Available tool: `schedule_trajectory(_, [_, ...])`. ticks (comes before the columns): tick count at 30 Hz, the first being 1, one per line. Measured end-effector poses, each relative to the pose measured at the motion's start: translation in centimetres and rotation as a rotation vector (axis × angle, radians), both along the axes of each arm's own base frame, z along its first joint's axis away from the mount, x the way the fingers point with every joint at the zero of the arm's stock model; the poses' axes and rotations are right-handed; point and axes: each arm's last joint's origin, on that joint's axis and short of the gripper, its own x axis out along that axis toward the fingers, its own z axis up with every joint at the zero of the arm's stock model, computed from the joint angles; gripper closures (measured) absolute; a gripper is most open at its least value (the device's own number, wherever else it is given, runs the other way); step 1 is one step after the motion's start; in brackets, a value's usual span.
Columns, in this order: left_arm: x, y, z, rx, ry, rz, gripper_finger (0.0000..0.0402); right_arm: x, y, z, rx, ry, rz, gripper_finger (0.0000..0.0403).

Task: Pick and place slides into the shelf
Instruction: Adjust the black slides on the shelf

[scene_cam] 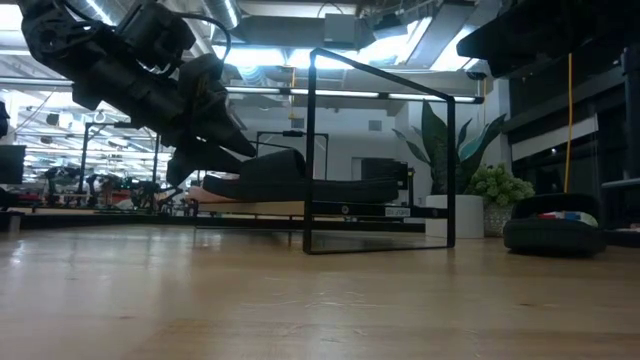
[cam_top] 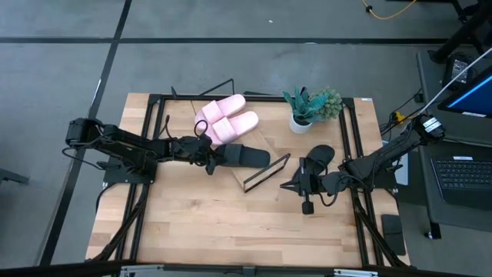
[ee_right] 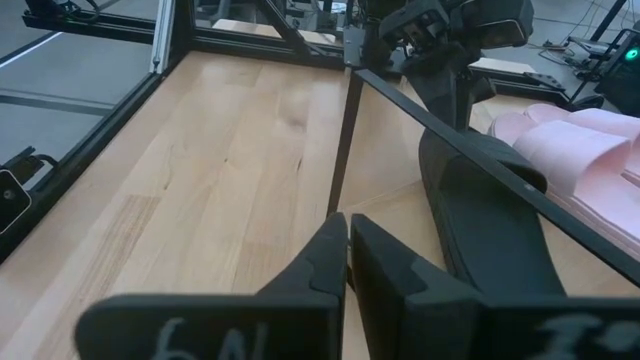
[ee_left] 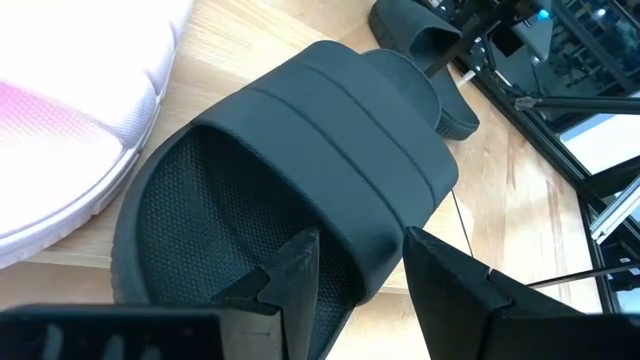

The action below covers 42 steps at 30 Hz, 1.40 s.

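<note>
Two pink slides (cam_top: 225, 119), two black slides (cam_top: 247, 156), one shelf (cam_top: 265, 174), two plants (cam_top: 310, 107).

Two pale pink slides (cam_top: 227, 118), two matte black slides (cam_top: 244, 156), light-wood shelf (cam_top: 265, 148)

On the shelf (cam_top: 265, 148), two slides (cam_top: 227, 119) lie side by side at the far left, a third slide (cam_top: 246, 156) just nearer. The fourth slide (cam_top: 320, 157) lies on the table (cam_top: 231, 223) right of the shelf, two potted plants (cam_top: 307, 108) beyond it.

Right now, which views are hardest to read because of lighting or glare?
Low view: bright ceiling lights behind leave the left claw and black slide as silhouettes. Left wrist view: the pink slide is washed out to near white. High view: evenly lit.
</note>
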Motion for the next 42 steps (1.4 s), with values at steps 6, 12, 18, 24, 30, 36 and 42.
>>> schedule_trajectory(6, [0.0, 0.0, 0.0, 0.0, 0.003, 0.0, 0.0276, 0.0, 0.0, 0.0, 0.0, 0.0, 0.0, 0.0382])
schedule_trajectory(12, [0.0, 0.0, 0.0, 0.01, 0.001, -0.003, 0.0342, 0.0, 0.0, 0.0, 0.0, 0.0, 0.0, 0.0382])
schedule_trajectory(18, [0.0, 0.0, 0.1, 0.023, -0.002, -0.011, 0.0394, 0.0, 0.0, 0.0, 0.0, 0.0, 0.0, 0.0382])
schedule_trajectory(24, [0.0, 0.0, 0.1, 0.016, -0.003, -0.01, 0.0398, 0.0, 0.0, 0.0, 0.0, 0.0, 0.0, 0.0382])
schedule_trajectory(30, [0.2, 0.0, 0.5, 0.019, -0.055, -0.014, 0.04, 0.0, 0.0, 0.0, 0.0, 0.0, 0.0, 0.0382])
schedule_trajectory(36, [0.2, -0.1, 1.0, 0.012, -0.092, -0.007, 0.0401, 0.0, 0.0, 0.0, -0.002, 0.004, 0.0, 0.0382])
schedule_trajectory(42, [0.2, -1.2, 1.9, 0.024, -0.148, 0.043, 0.0401, -0.1, -0.1, -0.3, 0.005, 0.027, -0.008, 0.0382])
